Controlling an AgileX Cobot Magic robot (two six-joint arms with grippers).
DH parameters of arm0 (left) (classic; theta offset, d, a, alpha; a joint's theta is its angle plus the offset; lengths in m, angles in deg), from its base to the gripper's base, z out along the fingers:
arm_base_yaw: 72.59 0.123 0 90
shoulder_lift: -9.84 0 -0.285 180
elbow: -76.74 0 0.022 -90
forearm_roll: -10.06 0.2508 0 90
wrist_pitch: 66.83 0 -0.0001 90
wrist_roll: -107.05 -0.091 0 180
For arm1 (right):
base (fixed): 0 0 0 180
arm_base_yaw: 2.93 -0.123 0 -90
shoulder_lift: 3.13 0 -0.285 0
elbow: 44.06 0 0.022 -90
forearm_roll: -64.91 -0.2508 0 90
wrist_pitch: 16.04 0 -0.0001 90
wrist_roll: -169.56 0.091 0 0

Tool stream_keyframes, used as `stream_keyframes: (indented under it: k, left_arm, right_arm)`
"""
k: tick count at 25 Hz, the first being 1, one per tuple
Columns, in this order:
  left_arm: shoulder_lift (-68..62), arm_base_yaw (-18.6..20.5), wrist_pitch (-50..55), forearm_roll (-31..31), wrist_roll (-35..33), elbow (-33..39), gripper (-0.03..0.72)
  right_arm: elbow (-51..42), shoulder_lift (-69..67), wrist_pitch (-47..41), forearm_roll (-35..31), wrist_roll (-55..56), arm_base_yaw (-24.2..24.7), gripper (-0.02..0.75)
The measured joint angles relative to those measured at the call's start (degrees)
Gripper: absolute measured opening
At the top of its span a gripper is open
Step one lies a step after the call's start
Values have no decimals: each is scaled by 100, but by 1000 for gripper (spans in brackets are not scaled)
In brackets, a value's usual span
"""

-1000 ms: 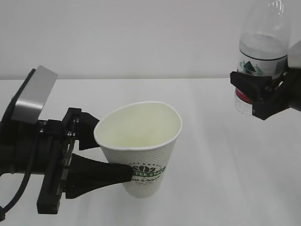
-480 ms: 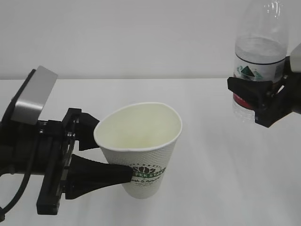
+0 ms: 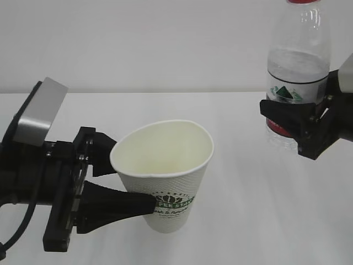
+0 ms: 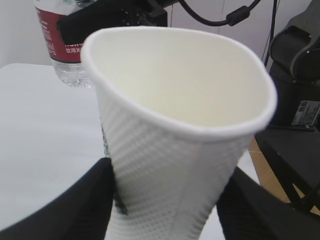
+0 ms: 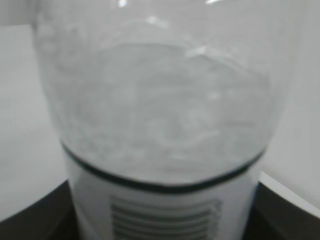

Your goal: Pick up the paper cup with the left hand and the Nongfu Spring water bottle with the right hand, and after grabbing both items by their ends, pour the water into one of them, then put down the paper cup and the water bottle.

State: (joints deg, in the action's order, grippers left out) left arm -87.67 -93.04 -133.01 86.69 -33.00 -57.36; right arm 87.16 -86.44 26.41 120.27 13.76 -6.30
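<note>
Paper cup (image 3: 165, 176) in left hand (image 3: 118, 179), bottle (image 3: 295, 77) in right hand (image 3: 300, 124)

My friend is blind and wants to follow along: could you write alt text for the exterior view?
A black left hand holds a white paper cup, empty and tilted, above a white table. To the right, the right hand grips an upright Nongfu Spring water bottle, partly filled with clear water, raised higher than the cup and apart from it.

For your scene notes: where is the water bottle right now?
In the exterior view the water bottle is upper right, upright in the right gripper, above the table and apart from the paper cup.
</note>
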Motion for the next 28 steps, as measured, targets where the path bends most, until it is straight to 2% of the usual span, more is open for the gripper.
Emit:
stream_keyframes:
  k: [7,17,28]
  left_arm:
    - [0,-107,0,0,0,0,450]
    - [9,-107,0,0,0,0,447]
    - [9,-107,0,10,0,0,444]
  right_arm:
    - [0,92,154,379,146,-38,485]
    - [0,288,-122,426,160,-845,485]
    - [0,288,-168,426,-525,-1078,485]
